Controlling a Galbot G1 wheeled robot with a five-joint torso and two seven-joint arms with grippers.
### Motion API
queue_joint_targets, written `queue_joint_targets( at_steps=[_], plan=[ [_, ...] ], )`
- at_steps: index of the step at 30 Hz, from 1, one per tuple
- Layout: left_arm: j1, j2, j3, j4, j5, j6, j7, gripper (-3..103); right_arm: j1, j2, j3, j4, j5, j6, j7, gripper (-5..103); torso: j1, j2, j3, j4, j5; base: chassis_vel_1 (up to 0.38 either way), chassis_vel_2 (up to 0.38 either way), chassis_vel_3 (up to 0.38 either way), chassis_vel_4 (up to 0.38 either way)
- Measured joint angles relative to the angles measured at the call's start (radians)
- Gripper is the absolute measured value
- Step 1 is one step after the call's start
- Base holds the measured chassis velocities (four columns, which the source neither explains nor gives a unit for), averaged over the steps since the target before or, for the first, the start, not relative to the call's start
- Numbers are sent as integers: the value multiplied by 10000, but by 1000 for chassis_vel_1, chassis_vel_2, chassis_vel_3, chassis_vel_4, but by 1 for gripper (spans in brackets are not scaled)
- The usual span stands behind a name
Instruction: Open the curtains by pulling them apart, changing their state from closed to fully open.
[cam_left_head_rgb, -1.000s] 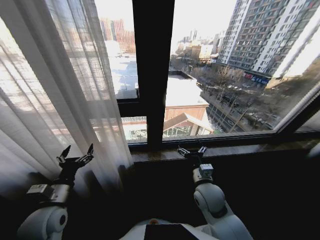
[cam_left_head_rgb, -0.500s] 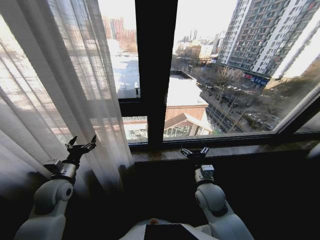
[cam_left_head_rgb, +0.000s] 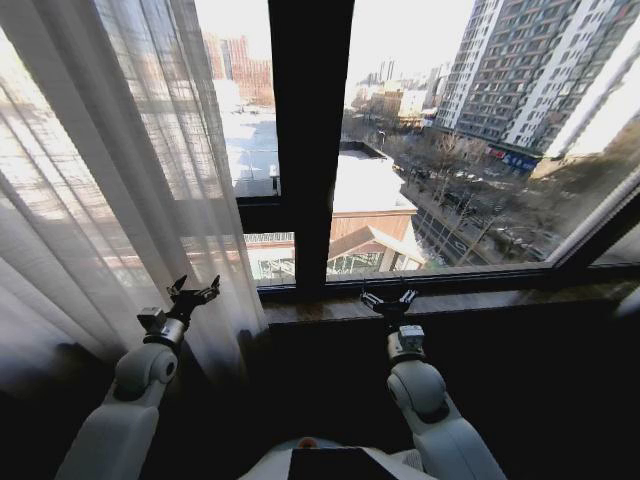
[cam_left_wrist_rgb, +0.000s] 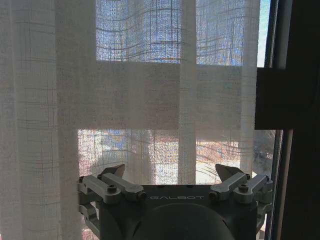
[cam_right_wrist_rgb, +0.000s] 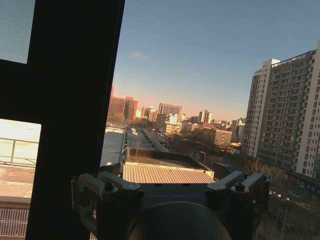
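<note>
Curtains: sheer pleated panel bunched at left of window, rt pane bare. Light, soft, slippery; best pinch a pleat fold near inner edge. Left gripper wide open just before fabric, holding nothing. Right gripper open, idle by sill.

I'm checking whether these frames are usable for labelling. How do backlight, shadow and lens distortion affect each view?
Head view: bright daylight backlights the sheer white pleated curtain, the wall below the sill is nearly black, and the dark window frame leans from wide-angle distortion. Left wrist view: the frame's shadow shows through the fabric behind the open left tool. Right wrist view: the right tool is in shade against a bright skyline.
</note>
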Motion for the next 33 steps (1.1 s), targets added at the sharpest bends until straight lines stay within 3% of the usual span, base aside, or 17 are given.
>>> queue_joint_targets(
  at_steps=[3, 6, 8, 9, 10, 11, 13, 16, 20, 22, 25, 28, 33],
  plan=[
    [-150, 8, 82, 124, -13, -55, -17, 97, -9, 17, 33, -34, -36, 24, 0, 100, 0, 0, 0, 0, 0, 0, 0, 0, 0],
    [-298, 8, 139, 251, -42, -138, -78, 81, -24, 64, 32, -70, -134, 42, 0, 100, 0, 0, 0, 1, 0, 0, 0, 0, 0],
    [-301, 12, 134, 256, -61, -142, -79, 81, -25, 81, 22, -71, -157, 44, 0, 100, 0, 0, 0, 1, 0, 0, 0, 0, 0],
    [-299, 56, 83, 258, -107, -146, -77, 70, -25, 127, -5, -71, -216, 45, 1, 100, 0, 0, 0, 2, -1, 0, 0, 0, 0],
    [-297, 80, 58, 258, -123, -147, -68, 70, -24, 144, -12, -71, -230, 45, 1, 100, 0, 1, 0, 3, 0, 0, 0, 0, 0],
    [-293, 133, -9, 263, -164, -148, -31, 59, -17, 187, -21, -74, -263, 45, 2, 100, 0, 1, 0, 3, -1, 0, 0, 0, 0],
    [-290, 159, -45, 265, -180, -147, -6, 59, -6, 212, -25, -89, -277, 45, 3, 100, 0, 0, 0, 3, -1, 0, 0, 0, 0],
    [-203, 220, -160, 262, -241, -147, 66, 43, 53, 323, -65, -185, -310, 50, 7, 100, 0, 0, 0, 2, -1, 0, 0, 0, 0],
    [-108, 251, -256, 258, -246, -148, 204, 32, 110, 408, -139, -247, -326, 55, 13, 100, 0, 1, 0, 3, 0, 0, 0, 0, 0],
    [-47, 283, -325, 249, -258, -149, 271, 22, 178, 514, -247, -291, -347, 56, 17, 100, -1, 1, 0, 3, -1, 0, 0, 0, 0],
    [-17, 300, -365, 235, -275, -151, 307, 16, 223, 588, -328, -308, -369, 56, 19, 100, 0, 1, 0, 3, -1, 0, 0, 0, 0],
    [13, 328, -395, 198, -306, -153, 345, 2, 250, 632, -388, -354, -589, 57, 11, 100, 0, 0, 0, 3, -1, 0, 0, 0, 0],
    [15, 328, -396, 180, -313, -155, 361, 0, 246, 582, -363, -386, -916, 56, -163, 100, -1, 1, 0, 2, -1, 0, 0, 0, 0]
  ],
)
